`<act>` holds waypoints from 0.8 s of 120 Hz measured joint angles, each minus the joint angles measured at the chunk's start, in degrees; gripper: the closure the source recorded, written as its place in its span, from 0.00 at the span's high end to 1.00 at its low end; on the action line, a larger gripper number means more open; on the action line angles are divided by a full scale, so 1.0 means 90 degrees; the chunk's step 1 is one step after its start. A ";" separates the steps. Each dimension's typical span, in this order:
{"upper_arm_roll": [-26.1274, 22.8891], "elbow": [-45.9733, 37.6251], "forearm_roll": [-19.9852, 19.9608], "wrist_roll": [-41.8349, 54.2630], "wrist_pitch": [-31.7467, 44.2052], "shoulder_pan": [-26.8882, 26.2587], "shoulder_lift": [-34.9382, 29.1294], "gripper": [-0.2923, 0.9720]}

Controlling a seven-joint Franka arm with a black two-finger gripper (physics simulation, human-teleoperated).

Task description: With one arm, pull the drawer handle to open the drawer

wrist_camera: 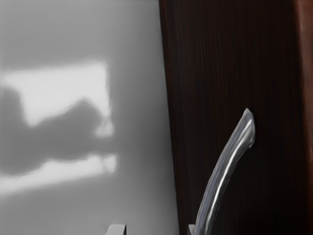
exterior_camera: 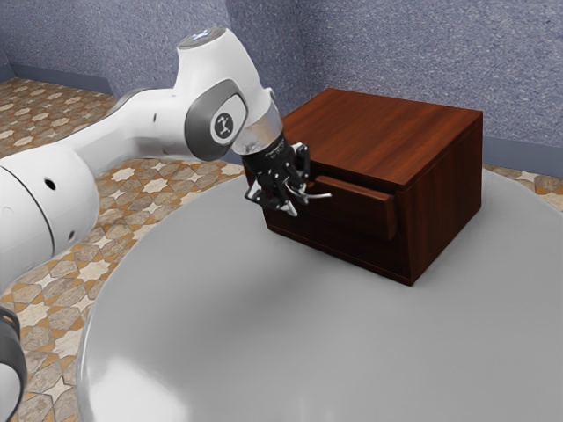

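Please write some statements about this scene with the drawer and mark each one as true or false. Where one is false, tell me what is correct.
1. The cabinet stands on a round grey table. True.
2. The cabinet is of pale, light wood. False: it is dark reddish-brown wood.
3. The gripper is at the drawer's metal handle. True.
4. The drawer is pulled fully out. False: its front seems to stand only slightly out from the cabinet.
5. The arm comes in from the exterior view's right. False: it comes in from the exterior view's left.
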 joint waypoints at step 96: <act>0.0014 -0.0787 -0.0083 0.0127 0.0433 -0.0012 -0.0513 0.36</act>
